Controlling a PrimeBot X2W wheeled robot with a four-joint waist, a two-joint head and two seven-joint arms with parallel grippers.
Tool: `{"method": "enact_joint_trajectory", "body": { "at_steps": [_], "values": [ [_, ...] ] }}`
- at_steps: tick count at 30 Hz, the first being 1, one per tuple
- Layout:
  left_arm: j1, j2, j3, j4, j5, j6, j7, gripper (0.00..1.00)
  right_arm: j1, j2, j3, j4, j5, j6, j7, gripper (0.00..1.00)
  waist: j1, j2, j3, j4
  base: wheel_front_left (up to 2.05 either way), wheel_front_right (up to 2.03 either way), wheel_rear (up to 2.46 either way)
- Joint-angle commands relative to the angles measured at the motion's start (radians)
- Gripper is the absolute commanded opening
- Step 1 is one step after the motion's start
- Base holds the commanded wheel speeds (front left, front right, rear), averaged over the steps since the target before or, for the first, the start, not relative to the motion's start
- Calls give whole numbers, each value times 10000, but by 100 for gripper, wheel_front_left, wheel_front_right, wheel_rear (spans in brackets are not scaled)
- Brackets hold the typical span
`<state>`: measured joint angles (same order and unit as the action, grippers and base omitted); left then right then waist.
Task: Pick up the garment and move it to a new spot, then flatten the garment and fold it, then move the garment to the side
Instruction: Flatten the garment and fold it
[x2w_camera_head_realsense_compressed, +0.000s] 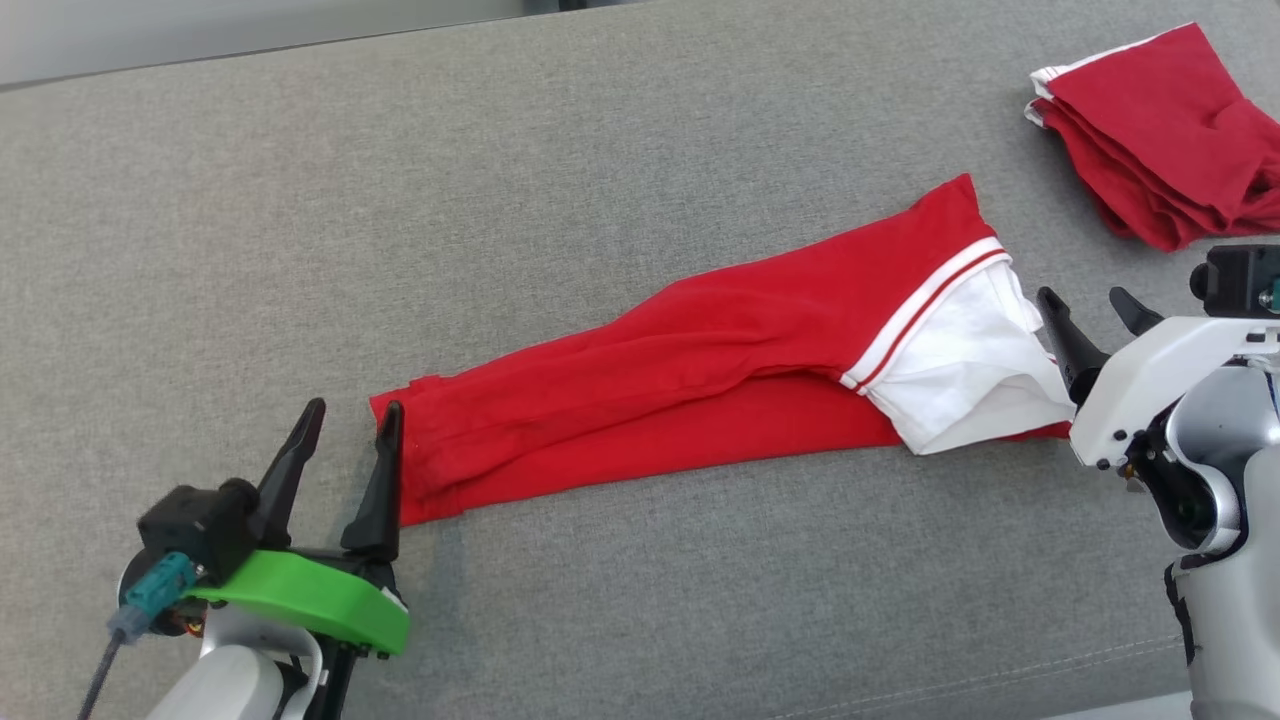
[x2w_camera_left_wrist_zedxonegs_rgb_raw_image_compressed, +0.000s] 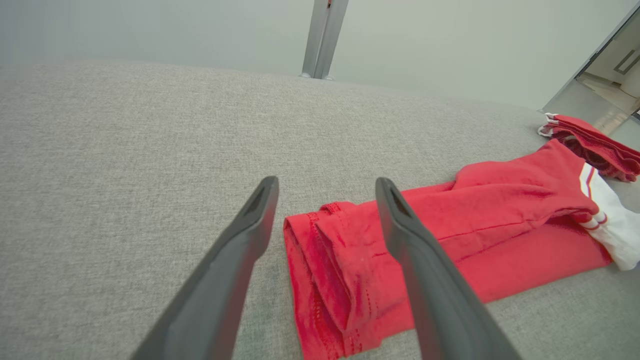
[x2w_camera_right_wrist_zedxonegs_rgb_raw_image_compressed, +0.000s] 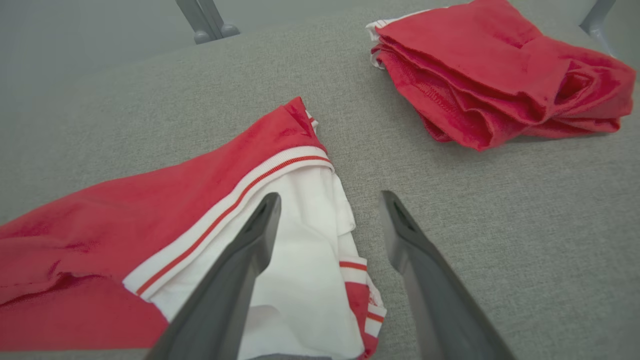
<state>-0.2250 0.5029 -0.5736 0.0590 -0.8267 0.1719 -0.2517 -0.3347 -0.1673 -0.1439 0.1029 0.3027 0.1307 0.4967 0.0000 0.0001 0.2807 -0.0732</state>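
Between left claw (x2w_camera_head_realsense_compressed: 355, 408) and right claw (x2w_camera_head_realsense_compressed: 1083, 295): garment (x2w_camera_head_realsense_compressed: 700, 390).

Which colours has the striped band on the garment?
Band: white with a thin red stripe; right wrist view.

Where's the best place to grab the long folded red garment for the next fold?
By its two short ends. The garment lies as a long flat strip, so a mid-span pinch would likely bunch it. The left gripper, open, should come in from beyond the red hem end; the right gripper, open, from beyond the white end, each pinching the stacked layers at a corner.
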Motion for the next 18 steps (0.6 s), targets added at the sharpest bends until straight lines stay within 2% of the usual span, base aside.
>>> {"method": "enact_joint_trajectory", "body": {
  "at_steps": [1,3,6,11,18],
  "values": [
    [185,-162,123,-10,468,-57,-111,100,-275,-128,-35,282,-182,-5,200,100,0,-1,34,179,0,0,0],
    [311,-530,484,-159,977,-72,-149,100,-482,-169,-61,725,-360,-3,440,100,0,-1,73,355,0,0,0],
    [718,-1159,1198,-400,1939,-395,-134,100,-774,-258,-143,1507,-589,-3,695,100,0,-1,150,649,0,0,0],
    [1365,-2342,2792,-611,3268,-1293,-130,100,-1186,-253,-522,2952,-795,-3,640,100,0,-1,330,1183,0,0,0],
    [1892,-3477,4106,-352,4490,-2489,-132,100,-1626,124,-498,4649,-389,3,515,100,0,-1,374,1528,0,0,0]
  ]
}}
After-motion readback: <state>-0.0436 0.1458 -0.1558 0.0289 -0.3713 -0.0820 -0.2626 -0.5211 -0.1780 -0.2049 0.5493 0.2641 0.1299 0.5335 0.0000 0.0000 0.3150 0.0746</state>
